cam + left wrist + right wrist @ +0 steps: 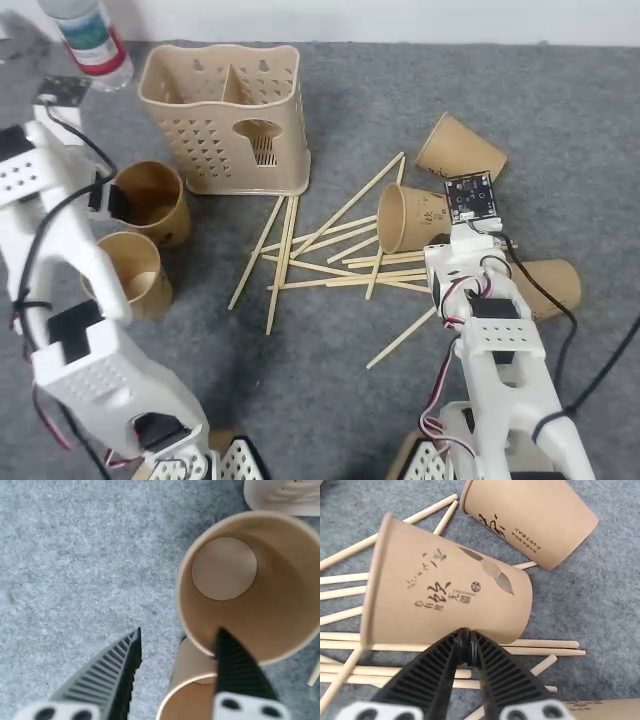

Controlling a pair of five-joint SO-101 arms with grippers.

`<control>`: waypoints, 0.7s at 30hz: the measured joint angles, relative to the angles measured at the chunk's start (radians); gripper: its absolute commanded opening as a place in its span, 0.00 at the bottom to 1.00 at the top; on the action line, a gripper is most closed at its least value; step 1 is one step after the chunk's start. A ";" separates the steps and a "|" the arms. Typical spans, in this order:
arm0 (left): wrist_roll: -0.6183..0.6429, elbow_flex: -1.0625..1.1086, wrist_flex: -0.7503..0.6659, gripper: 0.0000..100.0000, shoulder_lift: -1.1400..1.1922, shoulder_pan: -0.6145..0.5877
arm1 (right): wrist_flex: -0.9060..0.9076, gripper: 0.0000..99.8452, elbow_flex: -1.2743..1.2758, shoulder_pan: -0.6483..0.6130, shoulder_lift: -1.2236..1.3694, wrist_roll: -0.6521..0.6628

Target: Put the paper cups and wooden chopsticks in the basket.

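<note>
Two upright paper cups stand at the table's left, one (150, 200) behind the other (135, 270). My left gripper (179, 632) is open astride the rear cup's (225, 570) rim, with one finger (235, 665) inside and the other (117, 680) outside. The tan basket (225, 115) stands just behind. Wooden chopsticks (330, 250) lie scattered mid-table. My right gripper (467, 635) is shut, its tips against the side of a cup lying on the chopsticks (450, 595). Two more cups lie on their sides nearby, one (460, 148) behind the right arm and one (550, 285) beside it.
A plastic bottle (90, 35) stands at the back left, near the basket. Grey carpet covers the table. The basket has a divider and a handle hole facing the chopsticks.
</note>
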 measured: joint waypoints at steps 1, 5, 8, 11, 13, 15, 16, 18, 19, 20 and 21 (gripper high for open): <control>0.000 -0.011 0.000 0.00 0.000 0.000 | 0.000 0.01 0.000 0.000 0.000 0.000; 0.003 -0.087 0.040 0.01 0.000 0.006 | 0.000 0.01 0.000 0.000 0.000 0.000; 0.000 -0.144 0.103 0.01 0.000 0.029 | 0.000 0.01 0.000 0.000 0.000 0.000; 0.000 -0.181 0.115 0.01 0.000 0.048 | 0.000 0.01 0.000 0.000 0.000 0.000; -0.008 -0.207 0.118 0.01 -0.011 0.054 | 0.000 0.01 0.000 0.000 0.000 0.000; -0.012 -0.233 0.120 0.01 -0.035 0.057 | 0.000 0.01 0.000 0.000 0.000 0.000; -0.012 -0.247 0.120 0.01 -0.054 0.061 | 0.000 0.01 0.000 0.000 0.000 0.000; -0.018 -0.273 0.121 0.01 -0.095 0.071 | 0.000 0.01 0.000 0.000 0.000 0.000; -0.018 -0.281 0.121 0.01 -0.117 0.075 | 0.000 0.01 0.000 0.000 0.000 0.000; -0.018 -0.287 0.123 0.01 -0.138 0.080 | 0.000 0.01 0.000 0.000 0.000 0.000; -0.018 -0.290 0.123 0.01 -0.158 0.083 | 0.000 0.01 0.000 0.000 0.000 0.000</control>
